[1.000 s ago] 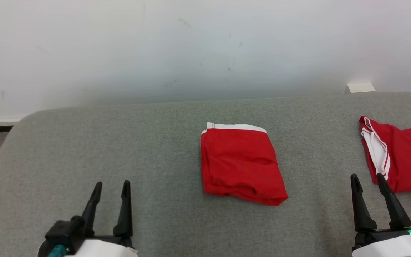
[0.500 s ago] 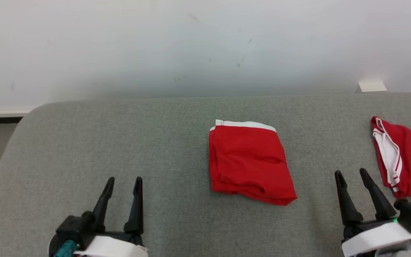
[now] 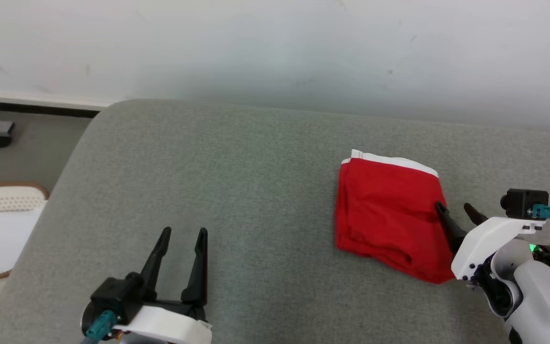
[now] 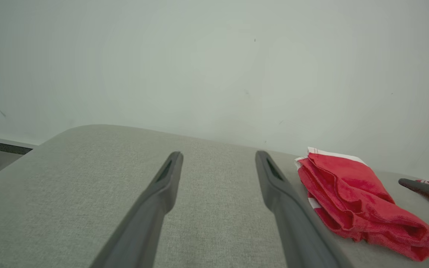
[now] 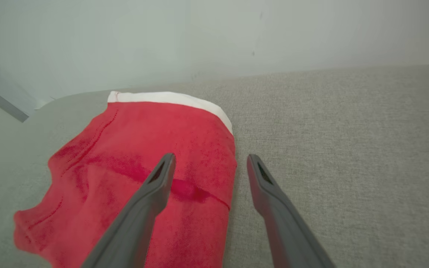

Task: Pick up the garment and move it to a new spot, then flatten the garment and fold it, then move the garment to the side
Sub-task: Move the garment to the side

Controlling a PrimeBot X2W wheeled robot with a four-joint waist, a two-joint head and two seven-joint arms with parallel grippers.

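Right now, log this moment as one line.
garment: folded, on grey cushion | right tool: open, astride its right edge | left tool: open, apart from garment

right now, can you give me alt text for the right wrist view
A folded red garment with a white band lies on a grey cushion. The open right gripper straddles the garment's edge, one finger over the cloth and the other over bare cushion. A pale wall stands behind.
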